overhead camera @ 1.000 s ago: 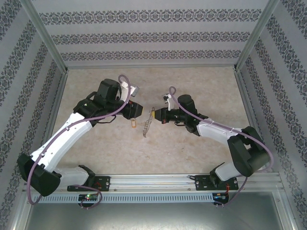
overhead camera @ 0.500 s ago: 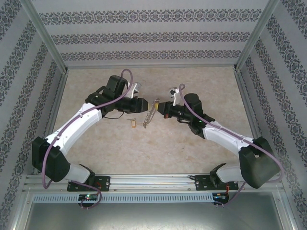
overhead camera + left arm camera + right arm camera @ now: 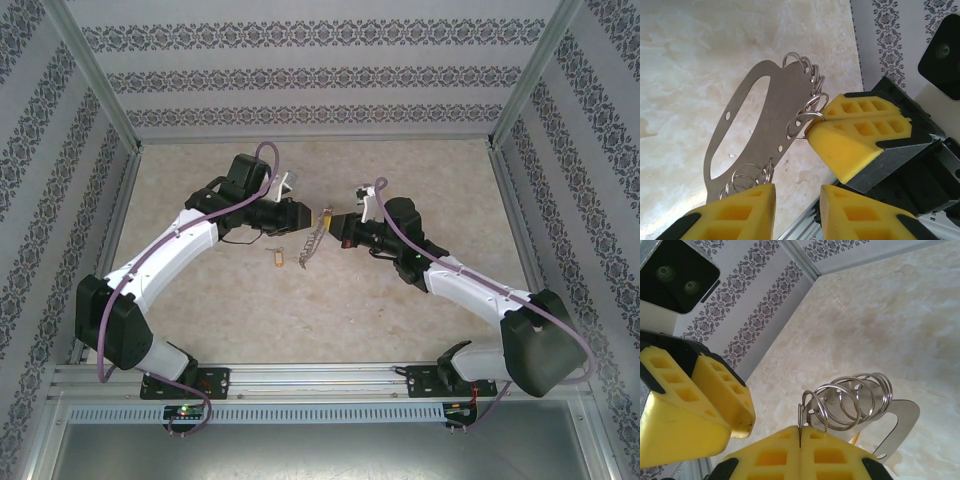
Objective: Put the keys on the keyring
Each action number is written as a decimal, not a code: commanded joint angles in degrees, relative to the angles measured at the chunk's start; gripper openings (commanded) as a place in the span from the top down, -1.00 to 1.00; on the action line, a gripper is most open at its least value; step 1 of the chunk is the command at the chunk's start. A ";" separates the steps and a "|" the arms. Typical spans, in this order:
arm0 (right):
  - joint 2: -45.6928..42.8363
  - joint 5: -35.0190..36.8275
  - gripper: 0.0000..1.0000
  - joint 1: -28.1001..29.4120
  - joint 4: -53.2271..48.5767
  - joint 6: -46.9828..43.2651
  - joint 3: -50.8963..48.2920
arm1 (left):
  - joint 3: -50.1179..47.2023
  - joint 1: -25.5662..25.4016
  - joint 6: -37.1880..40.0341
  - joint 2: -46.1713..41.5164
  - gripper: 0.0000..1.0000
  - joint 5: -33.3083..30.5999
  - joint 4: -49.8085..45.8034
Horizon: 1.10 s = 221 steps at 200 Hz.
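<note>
Silver keyring (image 3: 780, 110), slotted plate edged with split rings (image 3: 850, 400), aloft over table (image 3: 300, 320) middle. Right gripper (image 3: 800, 432) clamped on end ring. Left gripper (image 3: 797, 210) parted, just beside plate's upper end.

Robot lab cell: aluminium frame (image 3: 100, 85), patterned wallpaper walls (image 3: 320, 75), marble-look tabletop (image 3: 300, 310), left arm (image 3: 165, 250) and right arm (image 3: 470, 283) bolted to metal rail (image 3: 320, 378).

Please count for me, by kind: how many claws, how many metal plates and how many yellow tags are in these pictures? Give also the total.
Claw: 2 (left claw, open; right claw, shut on a split ring)
Metal plate: 1
Yellow tag: 1
Total: 4
</note>
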 commanded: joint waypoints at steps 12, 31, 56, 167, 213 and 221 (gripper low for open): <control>-1.66 0.77 1.00 0.61 3.47 0.37 -0.32 | -0.26 0.49 -1.02 -0.11 0.42 0.59 0.32; -1.57 0.86 1.00 0.61 4.08 0.58 -0.40 | -0.95 0.45 -1.24 -0.01 0.43 0.52 0.12; -1.65 1.49 1.00 0.66 4.21 1.21 -0.23 | -1.97 0.46 -2.14 -0.95 0.43 0.09 1.50; -4.27 18.43 1.00 -1.94 1.45 15.21 4.58 | -5.34 -0.85 -9.55 -5.42 -0.07 -6.67 23.07; -4.84 24.65 1.00 -1.67 -1.38 17.47 8.28 | -4.65 -2.43 -12.44 -1.69 -0.05 -6.29 31.31; -4.99 25.78 1.00 -1.62 -1.78 17.91 8.66 | -4.34 -2.69 -12.65 -1.00 -0.05 -6.11 32.08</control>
